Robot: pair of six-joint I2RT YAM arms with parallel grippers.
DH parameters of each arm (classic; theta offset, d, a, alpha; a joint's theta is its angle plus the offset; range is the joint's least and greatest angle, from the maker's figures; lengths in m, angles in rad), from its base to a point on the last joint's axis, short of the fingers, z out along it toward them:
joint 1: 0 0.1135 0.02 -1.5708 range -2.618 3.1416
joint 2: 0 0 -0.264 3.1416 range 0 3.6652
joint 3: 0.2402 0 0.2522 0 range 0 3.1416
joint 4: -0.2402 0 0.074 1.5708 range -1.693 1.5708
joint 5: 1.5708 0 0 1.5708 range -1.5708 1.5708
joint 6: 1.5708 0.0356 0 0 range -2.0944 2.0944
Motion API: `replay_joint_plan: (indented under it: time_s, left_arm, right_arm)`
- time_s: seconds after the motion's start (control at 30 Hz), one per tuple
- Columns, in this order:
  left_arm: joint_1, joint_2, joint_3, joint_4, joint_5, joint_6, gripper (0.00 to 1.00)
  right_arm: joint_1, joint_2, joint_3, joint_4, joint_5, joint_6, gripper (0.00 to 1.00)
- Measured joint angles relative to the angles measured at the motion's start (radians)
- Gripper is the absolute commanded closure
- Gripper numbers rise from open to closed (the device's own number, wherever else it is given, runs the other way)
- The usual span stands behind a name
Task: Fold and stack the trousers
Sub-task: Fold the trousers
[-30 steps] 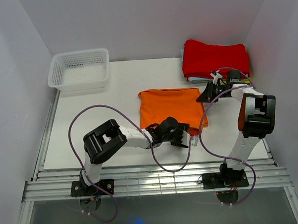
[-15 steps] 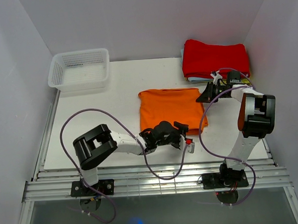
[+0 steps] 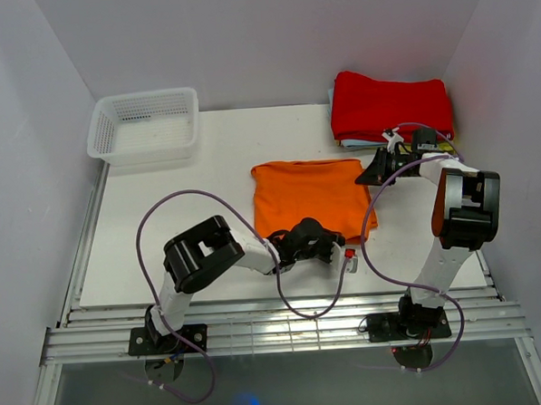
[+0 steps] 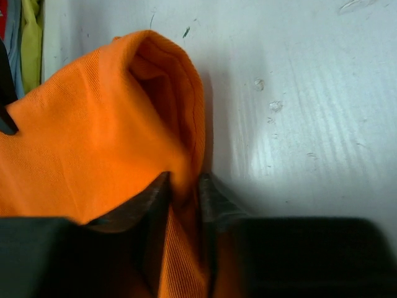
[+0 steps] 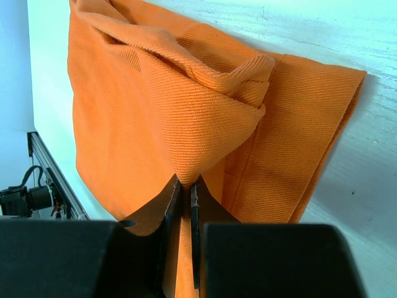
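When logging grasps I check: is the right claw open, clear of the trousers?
No, the right claw is pinched shut on a raised fold of the trousers.

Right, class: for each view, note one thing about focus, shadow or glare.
Top view: sharp, with glare on the rails. Left wrist: the left claw is dark and blurred; the trousers shade the table. Right wrist: weave crisp, right claw dim.

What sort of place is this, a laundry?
Probably a robot test booth rather than a laundry: bare white walls box in a white table, and a mechanical left pincer and right pincer each pinch the orange trousers.
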Motion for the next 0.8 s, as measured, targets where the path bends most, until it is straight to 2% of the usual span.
replay_joint_plan:
  time_s: [0.1,0.13,0.17,0.47,0.8]
  left_arm:
    - [0.000,0.023,0.011,0.013,-0.018,0.010,0.85]
    - [0.000,0.024,0.011,0.015,-0.023,0.011,0.95]
    - [0.000,0.024,0.011,0.016,-0.028,0.010,1.00]
    - [0.000,-0.038,0.005,-0.015,-0.040,-0.010,1.00]
    - [0.005,-0.099,0.048,-0.066,-0.063,-0.058,1.00]
  right_arm:
    - [0.000,0.000,0.000,0.000,-0.004,0.003,0.92]
    - [0.000,0.000,0.000,0.001,-0.006,0.004,0.92]
    - [0.000,0.000,0.000,0.003,-0.008,0.005,0.92]
    - [0.000,-0.001,0.021,0.005,-0.028,0.039,0.92]
    - [0.018,-0.001,0.134,-0.020,-0.055,0.089,0.92]
